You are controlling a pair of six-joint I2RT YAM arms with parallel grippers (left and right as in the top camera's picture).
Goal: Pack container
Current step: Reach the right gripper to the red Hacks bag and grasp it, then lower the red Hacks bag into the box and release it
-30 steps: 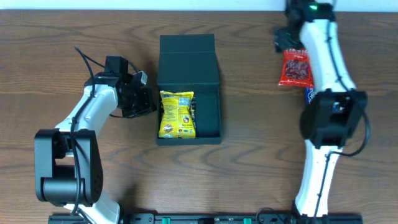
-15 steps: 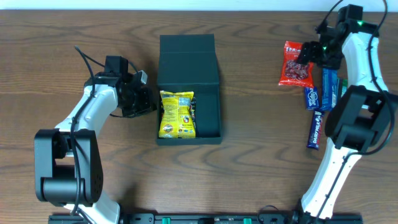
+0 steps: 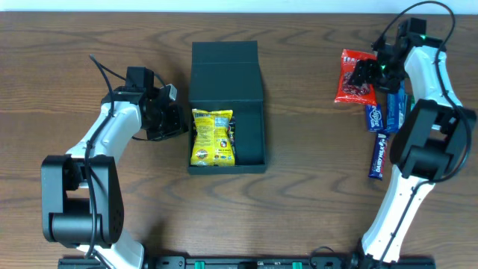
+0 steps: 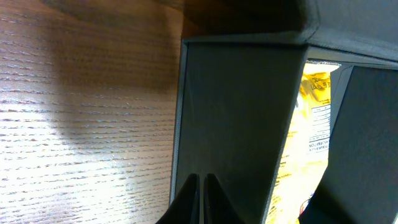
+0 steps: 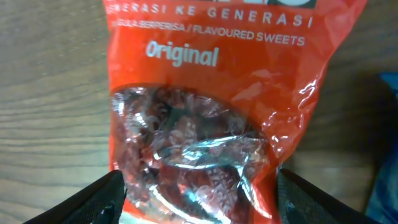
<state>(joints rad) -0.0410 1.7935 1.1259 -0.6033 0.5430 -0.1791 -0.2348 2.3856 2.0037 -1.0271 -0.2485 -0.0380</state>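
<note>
red bag (image 5: 193,124) text: "GENERASI KE GENERASI", "...FLAVOURED SWEETS" and a big "Original". The top of the print is cut off. There's a clear window with dark red sweets showing.
yellow bag (image 3: 213,137) text: there's small print on it, but it's way too tiny to read in either view.
blue bars (image 3: 379,155) text: can't read any of it.
count: one container, one red bag, one yellow bag, and three blue bars that I can make out, partly under the right arm.
container (image 3: 226,82): dead centre of the overhead shot on the wood counter (image 3: 299,209), flap open toward the top of frame, yellow bag inside at its left.
left end effector (image 4: 200,183): pinched closed, holding nothing, tips right at the container's outer left wall.
right end effector (image 5: 199,202): upper right in the overhead view, spread wide with one finger on each side of the red bag. Can't tell if they touch it.
</note>
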